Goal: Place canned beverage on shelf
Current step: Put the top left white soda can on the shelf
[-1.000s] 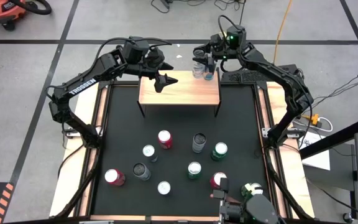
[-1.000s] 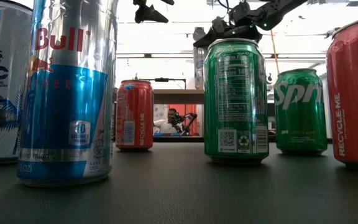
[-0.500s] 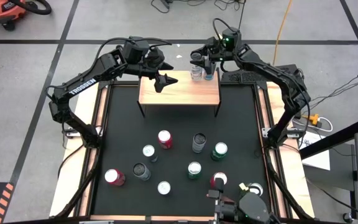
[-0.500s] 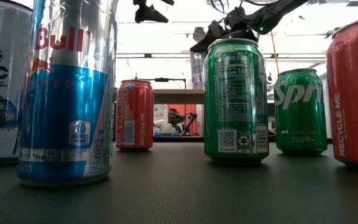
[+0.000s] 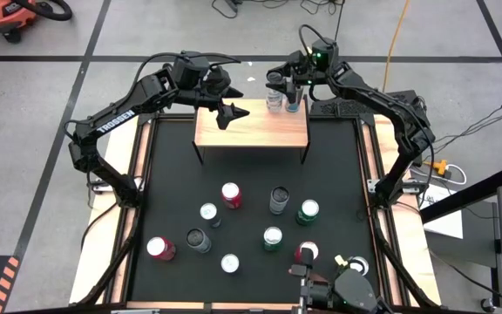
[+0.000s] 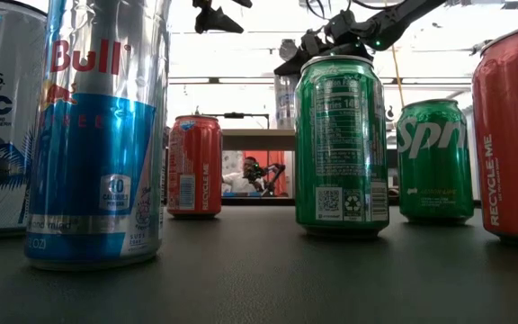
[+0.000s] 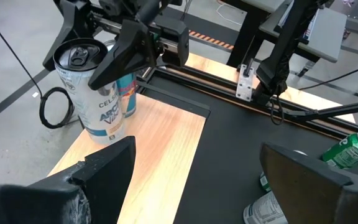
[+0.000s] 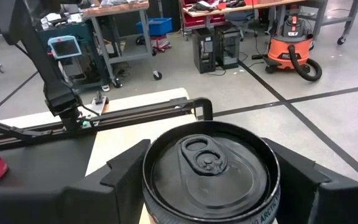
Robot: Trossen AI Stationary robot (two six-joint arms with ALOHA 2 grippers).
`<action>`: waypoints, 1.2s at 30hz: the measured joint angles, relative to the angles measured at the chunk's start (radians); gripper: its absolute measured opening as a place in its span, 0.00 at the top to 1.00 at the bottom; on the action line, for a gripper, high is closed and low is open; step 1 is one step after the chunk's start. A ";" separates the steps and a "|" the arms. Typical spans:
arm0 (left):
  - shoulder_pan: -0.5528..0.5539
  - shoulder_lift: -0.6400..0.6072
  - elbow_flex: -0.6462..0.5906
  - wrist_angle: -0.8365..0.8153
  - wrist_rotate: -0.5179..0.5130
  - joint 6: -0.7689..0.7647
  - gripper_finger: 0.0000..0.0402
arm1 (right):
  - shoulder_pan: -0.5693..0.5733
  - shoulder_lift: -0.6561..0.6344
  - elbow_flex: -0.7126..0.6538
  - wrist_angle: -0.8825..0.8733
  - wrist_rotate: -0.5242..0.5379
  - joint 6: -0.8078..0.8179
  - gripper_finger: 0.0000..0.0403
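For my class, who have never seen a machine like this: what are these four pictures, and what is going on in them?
Two dark robot arms work at a black table. One picture looks straight down, one looks level across the tabletop, and two come from cameras on the arms' wrists. Loose drink cans stand on the table, such as a red can. At the far end is a small wooden shelf. The right hand holds a white can upright at the shelf's corner, beside a can already there. The left hand hovers open above the shelf.

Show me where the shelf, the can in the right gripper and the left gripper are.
shelf point(image 5: 251, 133), high view, bare wood top.
can point(image 7: 97, 102), left wrist view, printed side.
left gripper point(image 5: 231, 113), high view, between fingertips.
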 joint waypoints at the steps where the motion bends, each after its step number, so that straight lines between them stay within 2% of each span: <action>1: 0.000 0.000 0.000 0.000 0.000 0.000 0.14 | 0.000 0.000 0.000 0.000 0.000 -0.002 0.40; 36: 0.000 0.000 0.000 0.001 0.000 0.001 0.14 | 0.008 0.011 0.000 -0.001 0.025 -0.024 0.40</action>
